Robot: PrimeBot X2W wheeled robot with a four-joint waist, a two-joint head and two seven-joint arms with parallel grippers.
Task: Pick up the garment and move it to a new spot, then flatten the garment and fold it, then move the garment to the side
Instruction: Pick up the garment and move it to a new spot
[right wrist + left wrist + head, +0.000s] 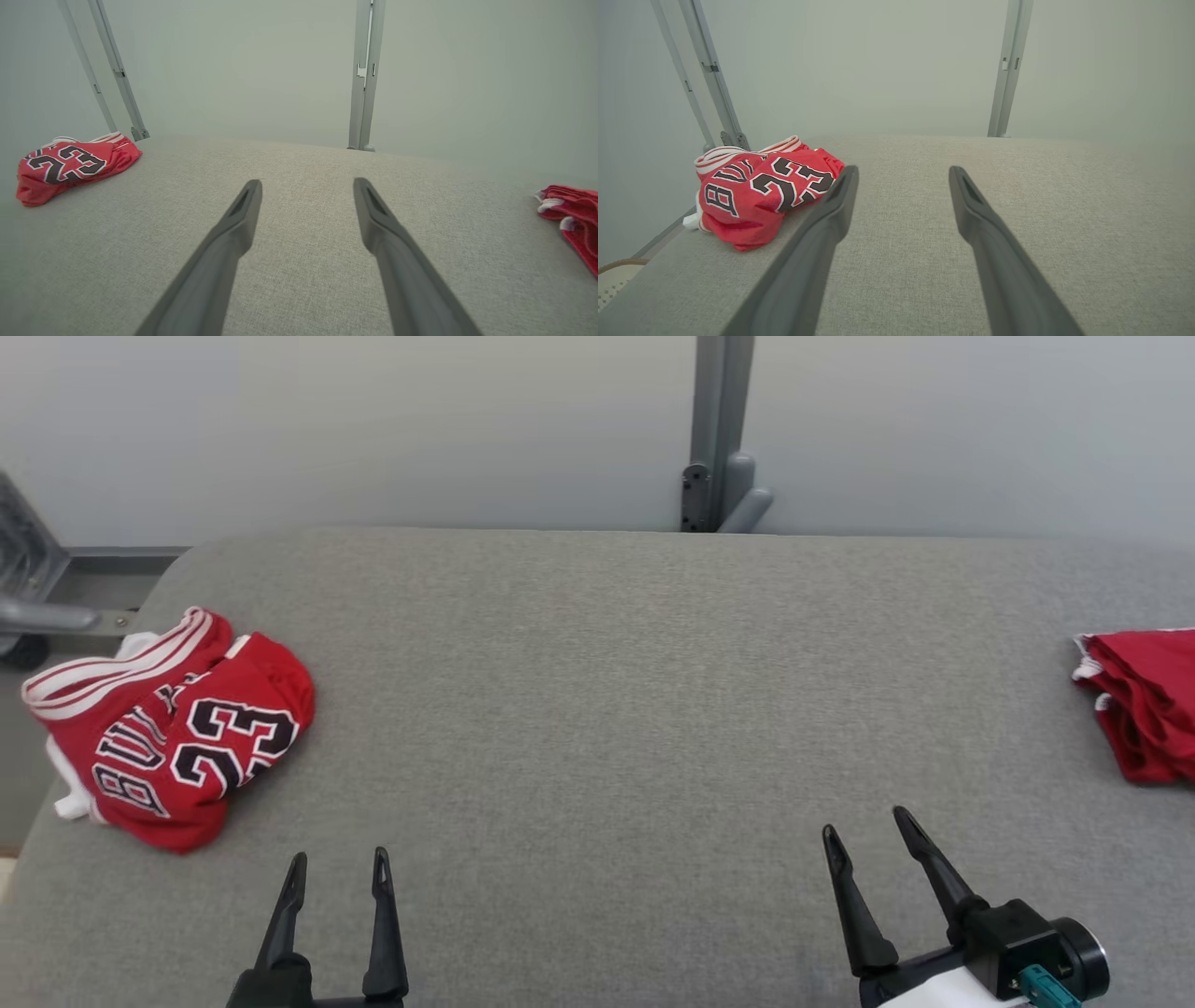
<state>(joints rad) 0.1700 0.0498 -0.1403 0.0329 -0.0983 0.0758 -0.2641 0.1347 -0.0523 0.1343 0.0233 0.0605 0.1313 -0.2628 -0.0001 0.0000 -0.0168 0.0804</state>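
Well, a broad grey cloth-covered bench [597, 644] takes up most of the head view, with a pale wall [373, 429] behind it and a grey metal post [719, 429] standing at its far edge. A red jersey [177, 728] with white striped trim and the number 23 lies crumpled in a heap near the bench's left end, close to the edge. A second red garment [1144, 705], also with white trim, lies bunched at the right end, partly cut off by the picture's edge. The left jaws are over the near left part of the bench, near the jersey but not touching it, spread wide and holding nothing. The right jaws are over the near right part, likewise wide apart and empty, well apart from both garments.
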